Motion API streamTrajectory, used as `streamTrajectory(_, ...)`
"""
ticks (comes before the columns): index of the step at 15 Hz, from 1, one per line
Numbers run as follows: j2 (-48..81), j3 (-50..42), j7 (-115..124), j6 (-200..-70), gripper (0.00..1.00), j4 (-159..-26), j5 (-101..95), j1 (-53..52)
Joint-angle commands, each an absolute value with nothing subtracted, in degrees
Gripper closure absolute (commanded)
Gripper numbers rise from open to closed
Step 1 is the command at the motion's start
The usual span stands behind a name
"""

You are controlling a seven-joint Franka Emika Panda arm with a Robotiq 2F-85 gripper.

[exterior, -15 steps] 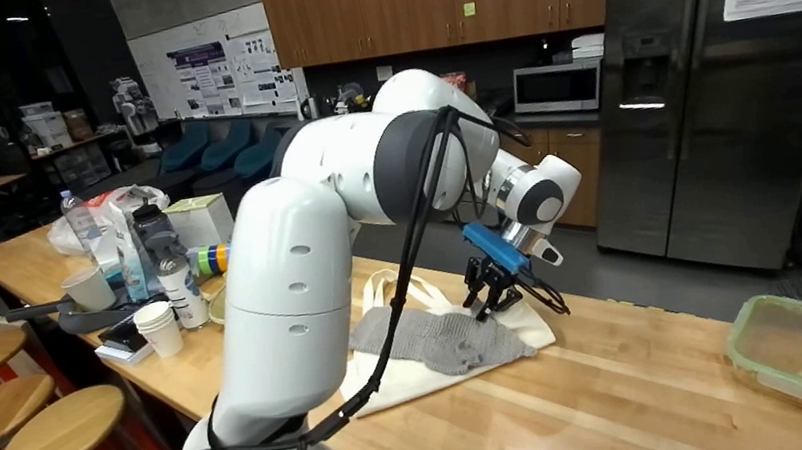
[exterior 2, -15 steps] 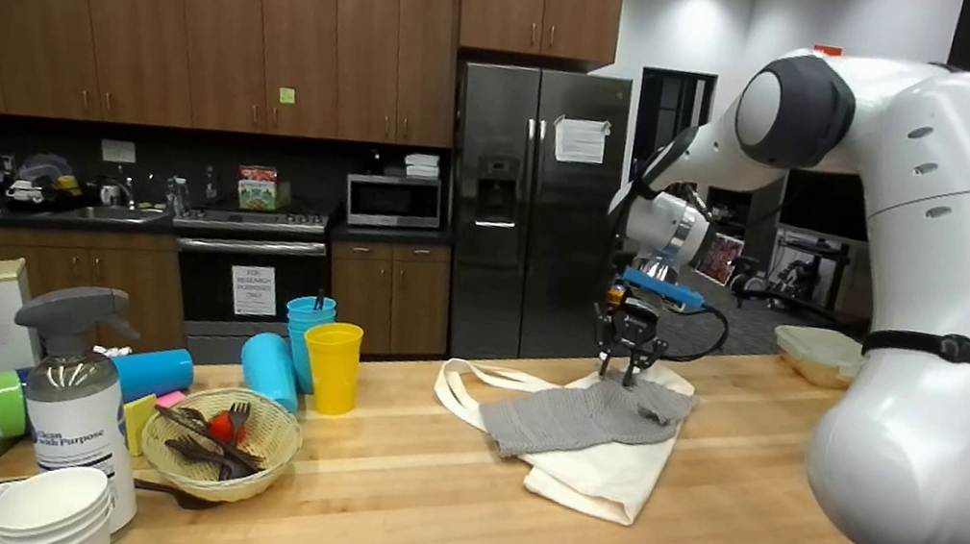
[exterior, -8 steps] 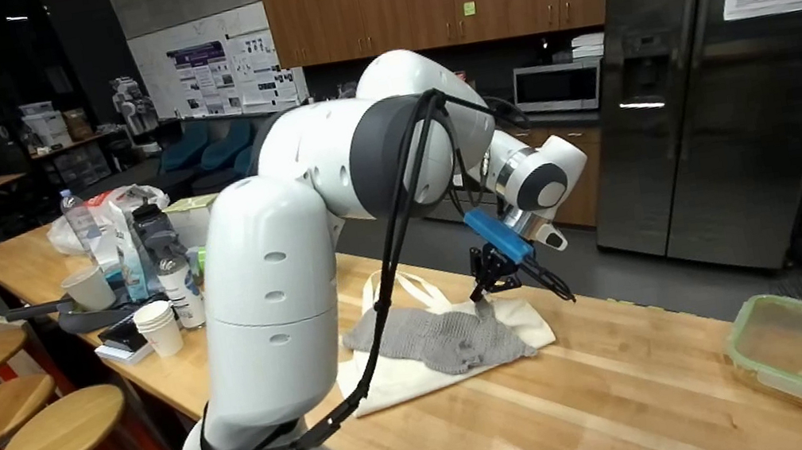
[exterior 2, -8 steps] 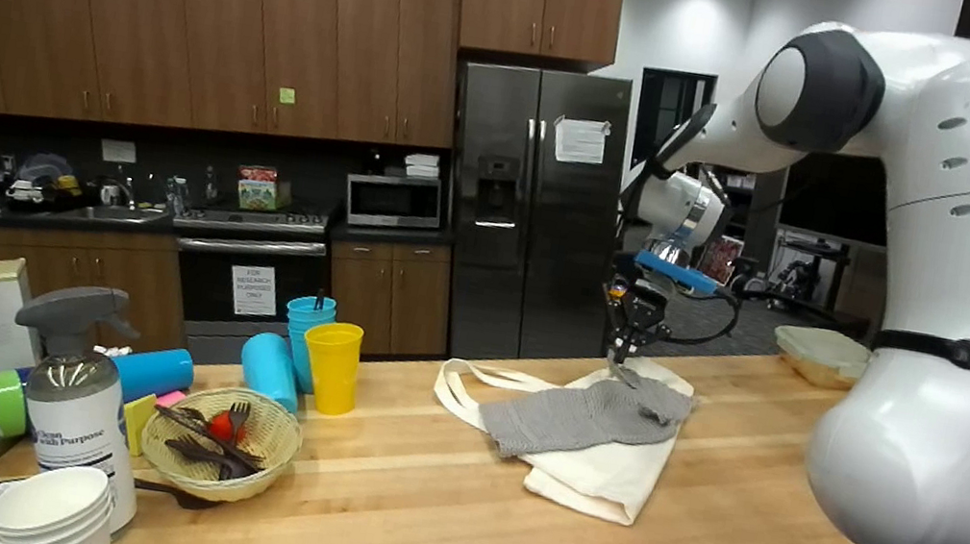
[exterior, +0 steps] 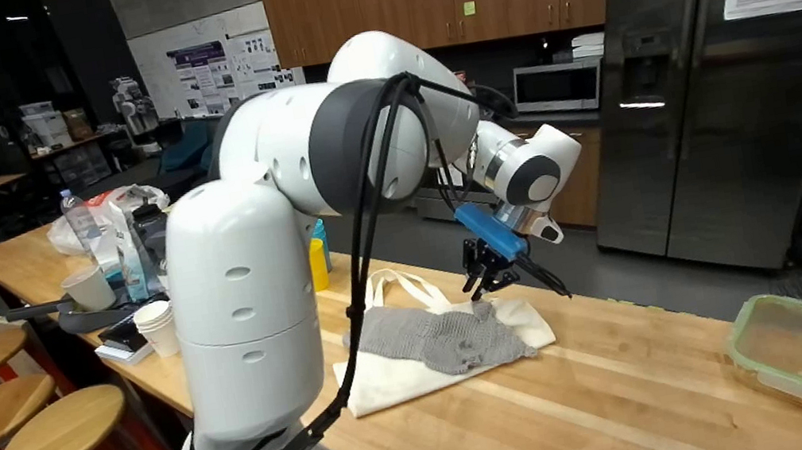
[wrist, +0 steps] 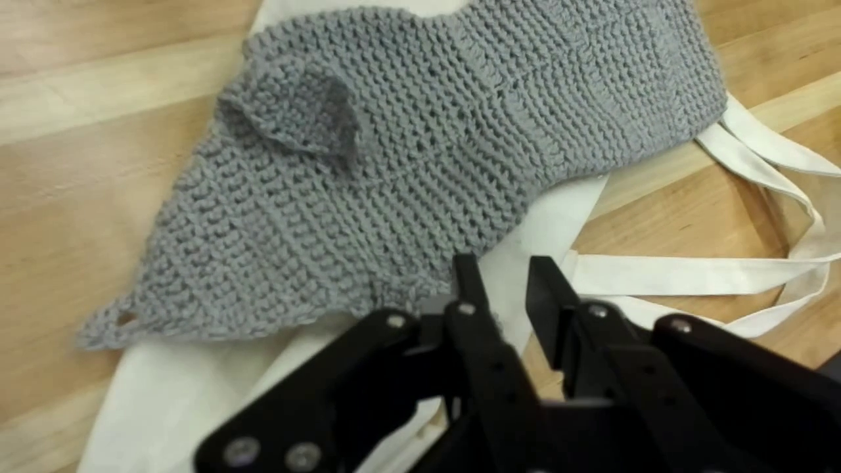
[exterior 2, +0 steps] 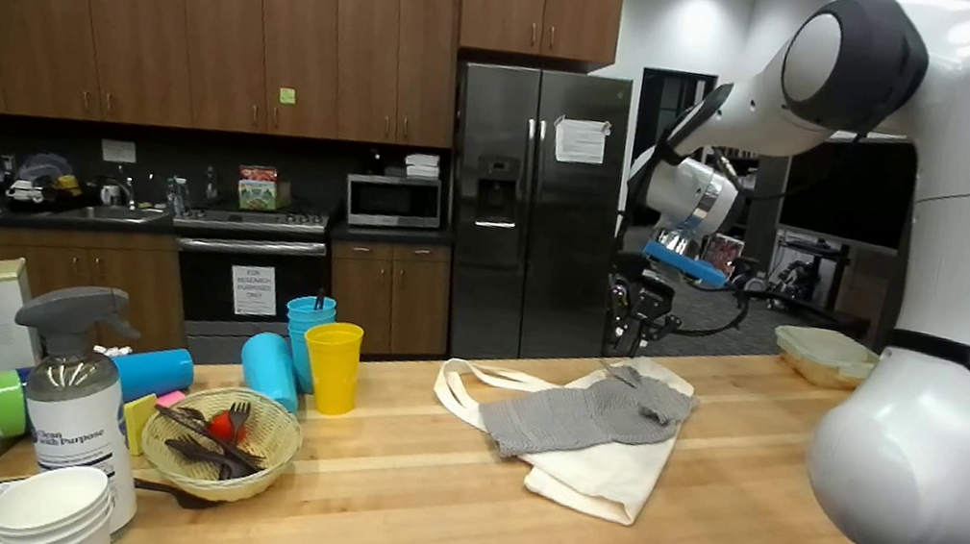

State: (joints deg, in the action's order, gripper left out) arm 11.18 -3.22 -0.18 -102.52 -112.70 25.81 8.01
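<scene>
Knitwear [wrist: 424, 180] points lower left in the wrist view, long axis diagonal, fingers [wrist: 554, 305] apart.

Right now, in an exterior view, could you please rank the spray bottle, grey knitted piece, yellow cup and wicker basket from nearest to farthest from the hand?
1. Grey knitted piece: below the hand.
2. Yellow cup: upright, to image left.
3. Wicker basket: farther left.
4. Spray bottle: left of the basket.
</scene>
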Motion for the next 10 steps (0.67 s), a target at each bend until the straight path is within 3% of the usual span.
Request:
streamTrajectory(1, 11.2, -3.7, -0.2, -102.5, 0.49, -112.7, 25.9, 7.6)
streamTrajectory(4, 11.6, -3.5, 0.8, -104.0, 0.38, -112.8, 25.9, 7.0)
streamTrajectory(10, 12.6, -4.7, 2.7, -107.1, 0.01, -113.3, 28.7, 8.3)
